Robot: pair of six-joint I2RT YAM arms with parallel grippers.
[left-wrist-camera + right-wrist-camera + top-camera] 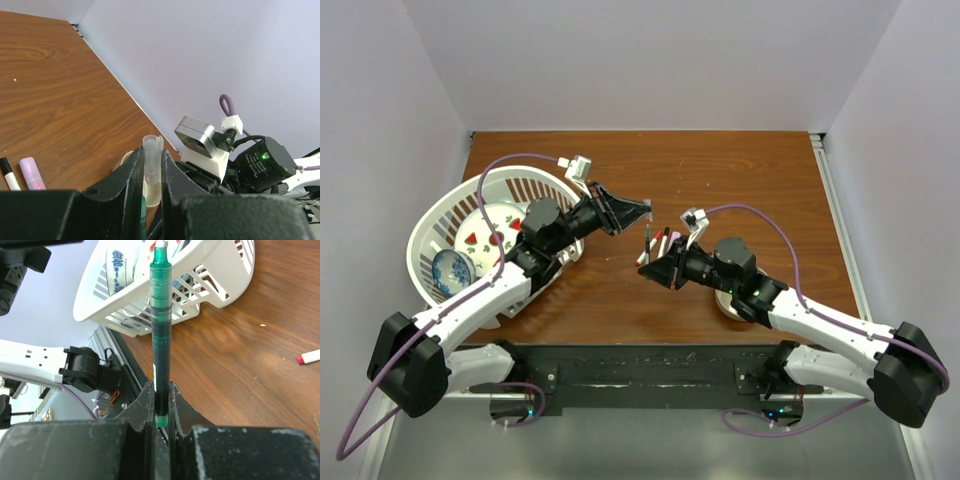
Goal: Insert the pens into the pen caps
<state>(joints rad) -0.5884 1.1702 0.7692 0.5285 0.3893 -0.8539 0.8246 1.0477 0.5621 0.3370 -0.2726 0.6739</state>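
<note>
Green pen point(161, 340): slim, see-through green barrel, white at its far tip. Gripped near its back end between the two fingers of the right hand point(161, 387) and standing straight out past the fingertips. Position: over the middle of the bench point(740, 180), lifted off the wood.

Right hand: fingers narrow, clamped on the green pen from both sides.

Loose pens, lying flat on the bench just beside the two hands:
- one white pen with black end point(7, 174)
- one pink marker point(31, 173), near it but not touching
- one white pen with red cap point(310, 357)

Clear cap point(152, 142): short colourless plastic tube, pinched between the fingers of the left hand point(152, 156), its upper end standing out past the fingertips. A bit of green shows just below it between the fingers. Whether the pen tip sits inside the cap cannot be told.

Left hand: fingers narrow, gripping the clear cap. It faces the right hand over the bench centre.

Basket point(535, 185): white slatted plastic, at the left of the bench, behind the left arm. Contents:
- plate point(485, 235) with red figures
- blue-and-white bowl point(450, 270)
</note>
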